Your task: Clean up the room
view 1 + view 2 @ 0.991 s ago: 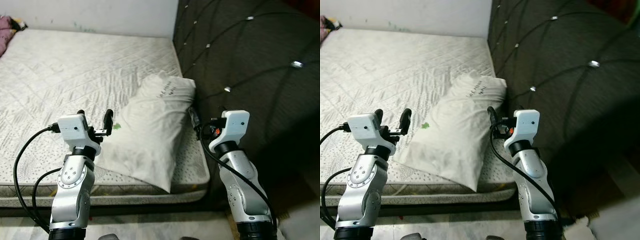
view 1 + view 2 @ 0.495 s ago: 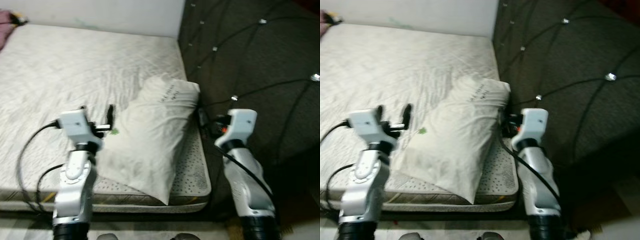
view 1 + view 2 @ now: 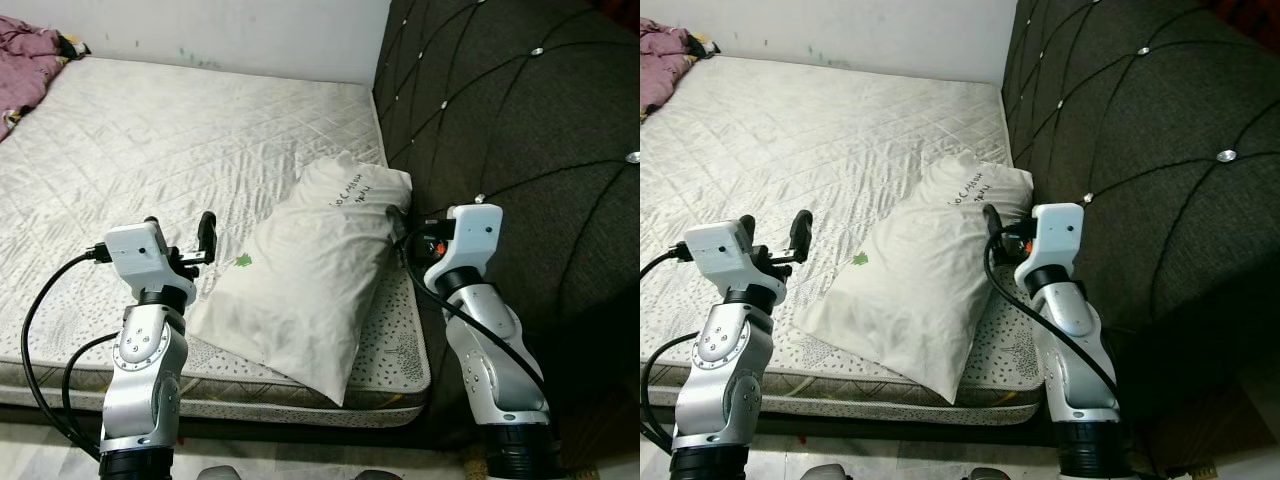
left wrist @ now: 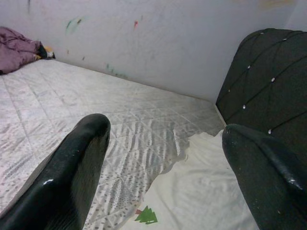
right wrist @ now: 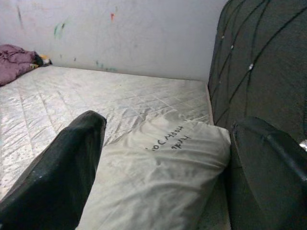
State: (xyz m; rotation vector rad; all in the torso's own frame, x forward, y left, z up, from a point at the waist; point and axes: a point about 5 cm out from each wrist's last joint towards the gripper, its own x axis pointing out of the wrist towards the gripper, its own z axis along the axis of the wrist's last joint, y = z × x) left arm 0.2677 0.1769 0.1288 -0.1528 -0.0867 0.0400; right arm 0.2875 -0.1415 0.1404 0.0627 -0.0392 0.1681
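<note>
The pillow [image 3: 320,270] lies diagonally at the mattress [image 3: 150,150] corner by the headboard [image 3: 520,110], between both hands; left hand [image 3: 180,232] and right hand [image 3: 992,228] fingers apart, empty.

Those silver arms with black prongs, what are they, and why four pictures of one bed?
They belong to a walking household robot. Two pictures come from cameras on its head, looking down; two come from cameras on its wrists, looking along the black fingers. The left gripper and the right gripper are both open and hold nothing. Before them lies a bare mattress with a white pillow beside the dark tufted headboard. Purple cloth is bunched at the far corner.
</note>
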